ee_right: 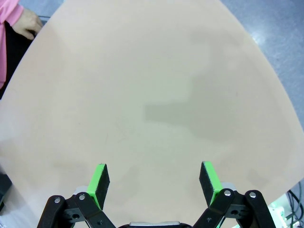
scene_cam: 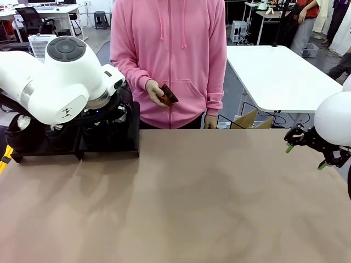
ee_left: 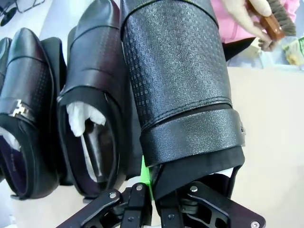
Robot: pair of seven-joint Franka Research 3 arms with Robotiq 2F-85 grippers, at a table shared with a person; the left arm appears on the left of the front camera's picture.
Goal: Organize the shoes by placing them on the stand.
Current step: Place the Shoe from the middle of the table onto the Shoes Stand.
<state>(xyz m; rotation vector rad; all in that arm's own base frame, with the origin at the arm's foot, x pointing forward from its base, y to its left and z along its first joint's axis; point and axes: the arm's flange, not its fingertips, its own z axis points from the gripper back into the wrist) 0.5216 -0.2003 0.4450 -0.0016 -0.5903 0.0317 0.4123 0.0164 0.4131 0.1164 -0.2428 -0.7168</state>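
Observation:
In the left wrist view my left gripper is shut on the heel rim of a black textured shoe, one green pad pressed against its edge. To that shoe's left lie two more glossy black shoes, one with white paper stuffing and one with a metal buckle. In the front view my left arm hangs over the black stand at the table's far left, hiding most of it. My right gripper hovers open at the right edge, its green pads wide apart over bare table.
A person in a pink hoodie stands at the far edge, holding a brown brush in one hand, close to the stand's right end. Their other hand rests at the table edge. The tan tabletop stretches between the arms.

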